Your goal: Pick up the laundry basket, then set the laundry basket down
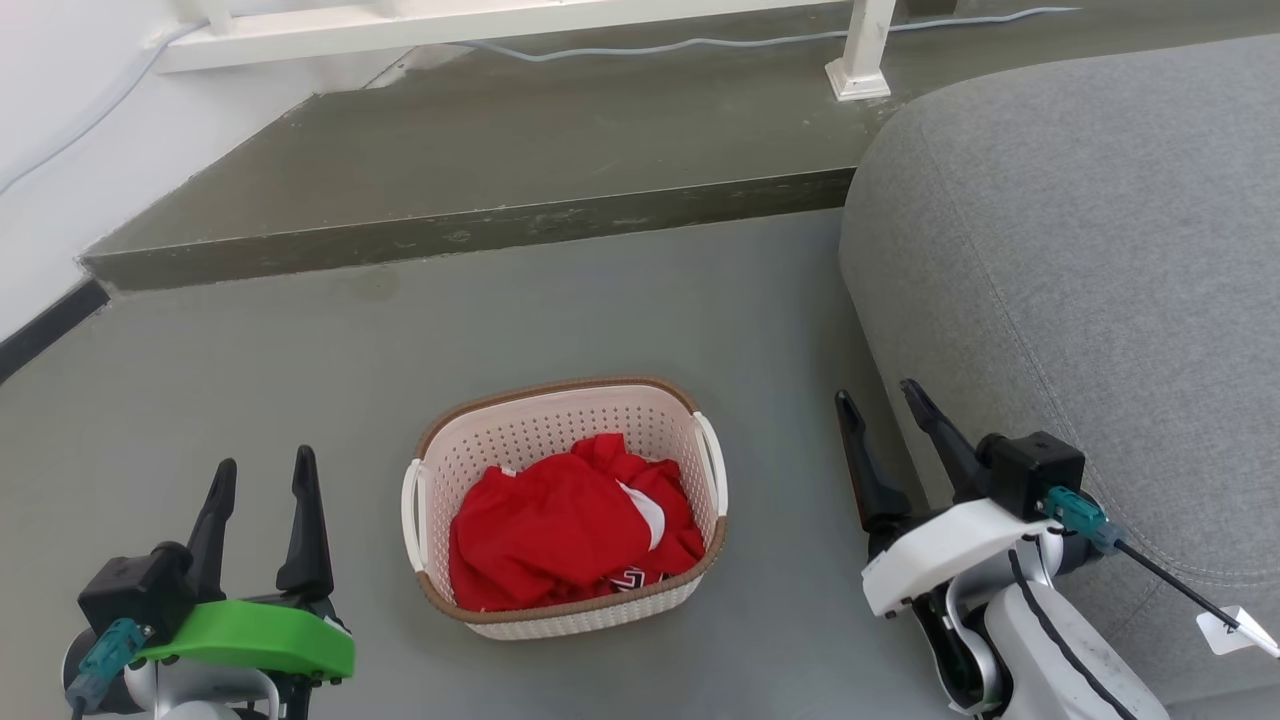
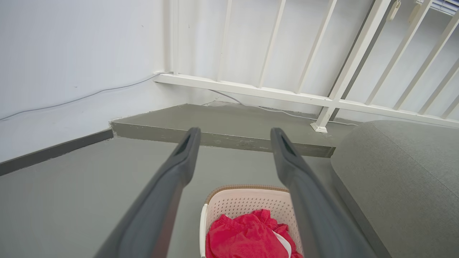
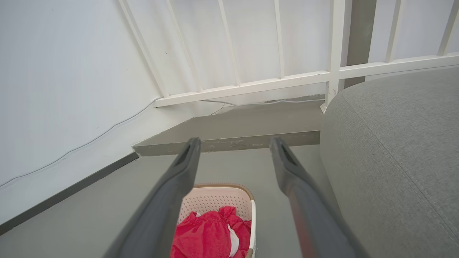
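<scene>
The laundry basket (image 1: 560, 425) stands on the grey floor in the middle of the head view, cream with a brown rim and white side handles. A red garment (image 1: 570, 530) lies inside it. My left gripper (image 1: 262, 470) is open at the lower left, clear of the basket's left handle. To the basket's right, beside the sofa, my right gripper (image 1: 880, 400) is open with nothing between its fingers. In the left wrist view the basket (image 2: 247, 202) sits low between the open left gripper's (image 2: 233, 135) fingers. The right wrist view has the basket (image 3: 218, 199) below the open right gripper (image 3: 233, 143).
A grey sofa (image 1: 1090, 250) fills the right side, close to my right arm. A raised concrete step (image 1: 480, 225) runs across behind the basket, with a white railing (image 1: 500, 20) and a cable on it. A white wall stands at the left.
</scene>
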Tool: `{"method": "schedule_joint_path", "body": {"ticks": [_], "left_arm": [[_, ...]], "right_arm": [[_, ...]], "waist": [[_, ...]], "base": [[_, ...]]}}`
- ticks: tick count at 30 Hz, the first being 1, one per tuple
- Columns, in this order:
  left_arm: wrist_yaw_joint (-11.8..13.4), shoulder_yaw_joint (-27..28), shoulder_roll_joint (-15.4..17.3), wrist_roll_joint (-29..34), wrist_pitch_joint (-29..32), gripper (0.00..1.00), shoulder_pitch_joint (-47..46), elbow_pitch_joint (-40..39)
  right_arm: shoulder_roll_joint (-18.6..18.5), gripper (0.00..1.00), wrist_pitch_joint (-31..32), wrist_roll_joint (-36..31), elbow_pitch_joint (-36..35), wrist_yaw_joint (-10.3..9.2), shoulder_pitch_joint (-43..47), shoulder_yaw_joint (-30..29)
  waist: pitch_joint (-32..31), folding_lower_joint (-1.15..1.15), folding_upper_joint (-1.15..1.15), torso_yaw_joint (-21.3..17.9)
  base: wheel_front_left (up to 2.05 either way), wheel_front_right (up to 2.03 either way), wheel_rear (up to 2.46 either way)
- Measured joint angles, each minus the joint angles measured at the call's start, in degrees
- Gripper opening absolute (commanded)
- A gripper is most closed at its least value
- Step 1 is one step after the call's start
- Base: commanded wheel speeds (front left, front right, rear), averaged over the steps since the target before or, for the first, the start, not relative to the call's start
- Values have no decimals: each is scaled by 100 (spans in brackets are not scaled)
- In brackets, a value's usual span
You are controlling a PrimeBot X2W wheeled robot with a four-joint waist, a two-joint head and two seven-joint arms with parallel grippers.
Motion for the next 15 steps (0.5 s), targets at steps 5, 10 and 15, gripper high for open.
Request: {"method": "schedule_joint_path", "body": {"ticks": [5,10,15], "left_arm": [[-48,47,-22,37,0,100,2,2],[-93,73,-38,40,0,100,4,5],[-123,70,-91,29,3,0,12,89]], "right_arm": [[24,100,0,-64,-21,3,3,-31],[36,100,0,-120,-33,47,18,-71],[59,0,1,-144,-10,49,23,-98]], "waist": [[6,0,0,5],[13,0,0,6],[18,0,0,5]], "base": [[0,0,0],[0,0,0],[0,0,0]]}}
